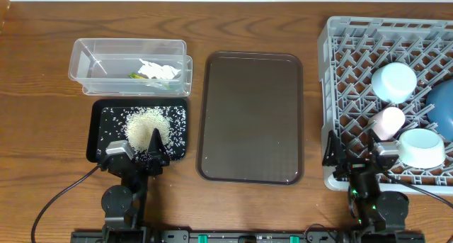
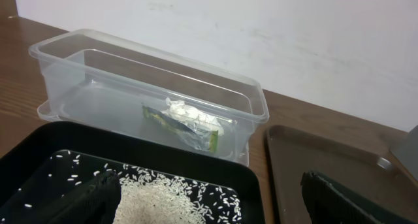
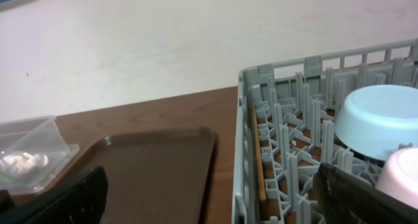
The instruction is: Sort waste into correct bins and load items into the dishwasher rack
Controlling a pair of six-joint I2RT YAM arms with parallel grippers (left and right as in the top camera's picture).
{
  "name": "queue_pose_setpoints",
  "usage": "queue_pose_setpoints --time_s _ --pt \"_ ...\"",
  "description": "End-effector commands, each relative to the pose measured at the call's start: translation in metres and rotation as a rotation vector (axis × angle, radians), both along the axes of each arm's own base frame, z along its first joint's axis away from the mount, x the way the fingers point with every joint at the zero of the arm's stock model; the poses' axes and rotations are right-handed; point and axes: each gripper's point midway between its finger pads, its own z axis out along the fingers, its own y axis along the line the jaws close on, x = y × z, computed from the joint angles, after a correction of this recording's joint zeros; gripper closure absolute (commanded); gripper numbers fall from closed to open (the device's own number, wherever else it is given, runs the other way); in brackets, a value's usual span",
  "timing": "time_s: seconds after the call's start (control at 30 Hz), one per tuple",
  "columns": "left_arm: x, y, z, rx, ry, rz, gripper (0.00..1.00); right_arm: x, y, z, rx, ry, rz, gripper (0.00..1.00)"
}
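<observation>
The left arm (image 1: 119, 199) and right arm (image 1: 383, 205) are seen folded low at the near side. The left gripper (image 1: 138, 152) is held wide apart, and the right gripper (image 1: 352, 156) is spread just as fully.

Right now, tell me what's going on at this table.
Nothing is being held: the left gripper and right gripper both hang open. The rice lies heaped in the black tray, the tissue and wrapper sit in the clear tub, and three bowls and the pink cup are in the dishwasher rack. The sorting looks done.
</observation>
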Motion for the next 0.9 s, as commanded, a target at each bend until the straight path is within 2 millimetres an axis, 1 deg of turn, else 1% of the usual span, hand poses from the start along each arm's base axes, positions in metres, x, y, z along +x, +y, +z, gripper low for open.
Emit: queue_pose_setpoints --time_s 0.0,0.17,0.27,0.33,0.47,0.87 --pt "-0.0009 0.0059 -0.0162 0.012 0.046 0.031 0.10 0.0011 0.0031 -0.0096 -0.036 0.004 0.013 0.01" --pt "-0.0009 0.0059 -0.0162 0.012 0.046 0.031 0.10 0.0010 0.0028 -0.0109 -0.160 -0.007 0.015 0.01" --pt "-0.0009 0.0059 -0.0162 0.012 0.046 0.031 0.10 0.0007 0.0024 -0.0184 -0.279 0.008 0.021 0.01" --pt "-0.0009 0.0059 -0.0162 0.012 0.046 0.031 0.10 0.0008 0.0015 -0.0181 -0.309 0.004 0.017 0.01" --pt "-0.0009 0.0059 -0.0162 0.012 0.046 0.031 0.10 0.0013 -0.0030 -0.0185 -0.312 0.010 -0.009 0.01" --pt "-0.0009 0.0059 -0.0162 0.012 0.046 0.031 0.10 0.0013 -0.0030 -0.0186 -0.312 0.010 -0.009 0.01"
